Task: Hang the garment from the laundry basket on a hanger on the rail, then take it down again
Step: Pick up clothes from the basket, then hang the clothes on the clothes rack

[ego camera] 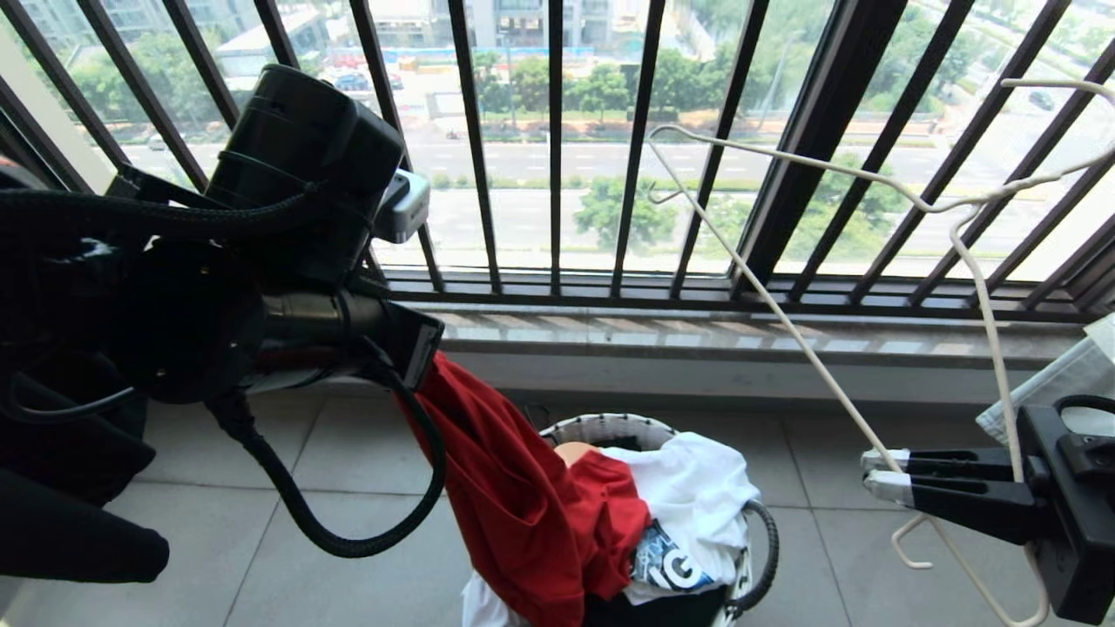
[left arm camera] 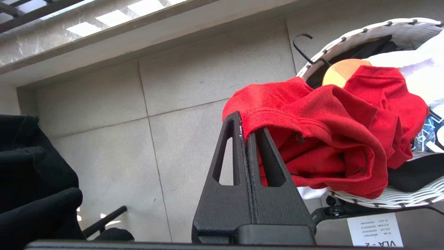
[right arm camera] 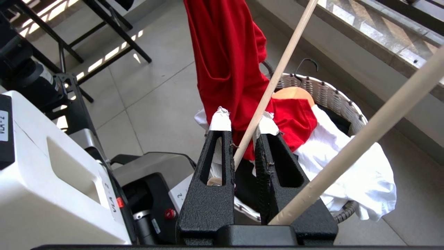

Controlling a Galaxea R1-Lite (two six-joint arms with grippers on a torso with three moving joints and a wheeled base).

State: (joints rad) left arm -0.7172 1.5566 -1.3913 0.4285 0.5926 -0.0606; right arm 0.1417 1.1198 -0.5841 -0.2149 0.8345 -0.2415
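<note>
1. Fabric of the garment (left arm camera: 322,132), a red T-shirt, is pinched at a hemmed edge between the closed fingers of the left gripper (left arm camera: 247,133).
2. From that grip the garment is drawn up as a long red fold, while its lower part is draped over the near rim of the laundry basket (ego camera: 610,428) and partly left inside it.
3. The laundry basket is seen on the tiled floor (ego camera: 348,453) below the barred window railing (ego camera: 555,148), with a white garment (ego camera: 697,496) heaped in it beside the red one.
4. The hanger (ego camera: 784,322), a thin whitish wire one, is clamped by the right gripper (ego camera: 880,475), whose taped fingertips are closed on one wire.
5. The hanger is held to the right of the basket, well apart from the garment, with one wire slanting up across the window.
</note>
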